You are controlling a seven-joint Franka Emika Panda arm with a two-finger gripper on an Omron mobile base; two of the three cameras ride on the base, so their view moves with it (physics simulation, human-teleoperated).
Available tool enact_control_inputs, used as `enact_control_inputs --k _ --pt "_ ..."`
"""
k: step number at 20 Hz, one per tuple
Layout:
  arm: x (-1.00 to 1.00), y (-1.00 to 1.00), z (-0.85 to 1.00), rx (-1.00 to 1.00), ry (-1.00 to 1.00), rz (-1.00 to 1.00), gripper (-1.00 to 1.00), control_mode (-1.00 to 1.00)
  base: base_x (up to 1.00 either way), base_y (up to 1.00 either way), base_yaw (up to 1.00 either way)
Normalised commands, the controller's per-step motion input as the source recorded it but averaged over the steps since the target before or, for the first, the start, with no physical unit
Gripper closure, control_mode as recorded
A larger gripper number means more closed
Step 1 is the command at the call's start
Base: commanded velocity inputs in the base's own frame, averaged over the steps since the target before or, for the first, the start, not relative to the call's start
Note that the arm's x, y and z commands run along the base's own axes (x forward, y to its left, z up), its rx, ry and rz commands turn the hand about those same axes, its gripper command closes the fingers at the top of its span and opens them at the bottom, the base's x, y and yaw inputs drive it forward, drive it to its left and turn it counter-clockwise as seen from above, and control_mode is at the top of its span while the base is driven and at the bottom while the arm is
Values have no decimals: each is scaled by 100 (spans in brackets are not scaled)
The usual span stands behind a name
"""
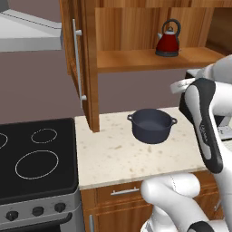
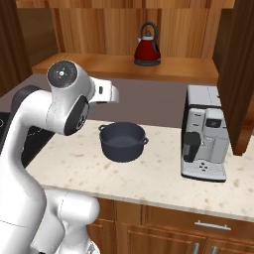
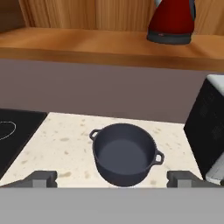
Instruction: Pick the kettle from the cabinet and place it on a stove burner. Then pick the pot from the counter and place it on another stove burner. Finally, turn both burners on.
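A glossy red kettle [image 1: 168,43] [image 2: 148,47] [image 3: 171,22] stands on the inner shelf of the open wood cabinet [image 1: 149,60]. Below it, the dark blue-grey pot [image 1: 152,125] [image 2: 122,141] [image 3: 125,153] sits lidless on the beige counter [image 1: 113,156] [image 2: 163,176]. My gripper [image 3: 113,179] hovers above the counter on the near side of the pot, open, with nothing between its fingertips [image 3: 43,178]. On the black cooktop to the left lie a small stove burner circle [image 1: 44,135] and the largest circle [image 1: 36,164].
A coffee machine [image 2: 206,134] [image 3: 210,127] stands on the counter right of the pot. The cabinet door [image 1: 80,59] hangs open between shelf and stove, its bar handle facing left. A range hood [image 1: 27,31] sits above the cooktop, and black knobs [image 1: 37,211] line the stove front.
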Motion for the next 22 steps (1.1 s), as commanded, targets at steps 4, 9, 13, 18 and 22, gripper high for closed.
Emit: enact_control_inputs --k 4,9,13,18,22 --pt "-27 -25 34 0 -20 5 -100 -100 0 0 0" --pt "-23 -26 39 0 -19 5 -100 -100 0 0 0" --pt "-11 -24 40 0 -15 5 -100 -100 0 0 0" --pt "-1 -14 37 1 -12 1 -100 -100 0 0 0" --pt "0 -20 38 1 -11 1 -100 -100 0 0 0"
